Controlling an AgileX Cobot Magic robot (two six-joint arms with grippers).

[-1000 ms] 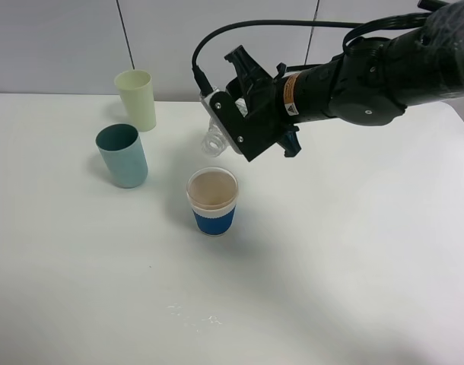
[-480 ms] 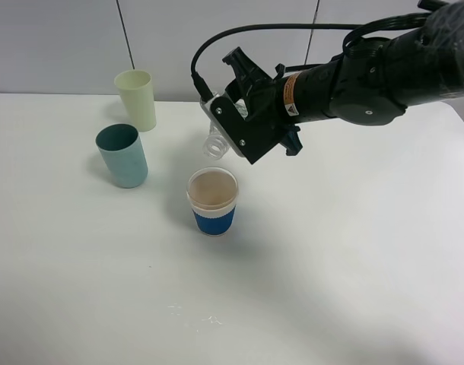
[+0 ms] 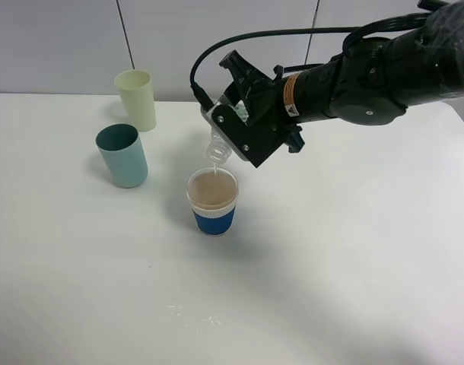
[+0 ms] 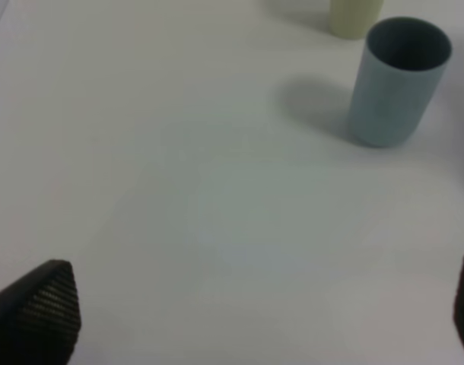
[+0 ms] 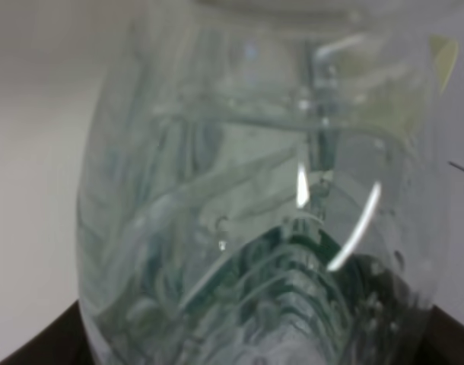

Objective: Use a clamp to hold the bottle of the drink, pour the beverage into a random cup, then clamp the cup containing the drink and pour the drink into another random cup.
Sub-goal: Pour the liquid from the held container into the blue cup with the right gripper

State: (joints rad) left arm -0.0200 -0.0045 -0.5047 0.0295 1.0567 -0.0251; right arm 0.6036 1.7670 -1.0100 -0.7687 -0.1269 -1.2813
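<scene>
Starting at your left, the left claw (image 4: 255,315) hangs over bare white table (image 4: 179,190) with its jaws spread wide and nothing between them; only its ribbed fingertips (image 4: 43,308) show at the edges of the left wrist view, and the high camera does not show this claw at all. Farther along, the pale yellow cup (image 3: 136,99) stands upright near the back wall, and the teal cup (image 3: 122,156) stands upright just in front of it, close to it though you cannot tell from either view whether they touch. The left wrist camera catches the same two, teal cup (image 4: 395,84) nearer and pale yellow cup (image 4: 355,17) behind. Toward the middle of the table (image 3: 354,266) you have the blue-banded cup (image 3: 213,201), upright and apart from the other two, with a brownish inside. Directly above its rim hangs the bottle (image 3: 217,144), clear plastic, tipped with its mouth down, and a thin stream (image 3: 214,163) seems to run from it into that cup. Your right claw (image 3: 233,131) is clamped on the bottle, reaching in from the right; in the right wrist view the bottle (image 5: 255,190) fills most of the frame, and the jaws themselves show only at the bottom corners. Small wet specks (image 3: 194,315) lie on the table near its front edge.
</scene>
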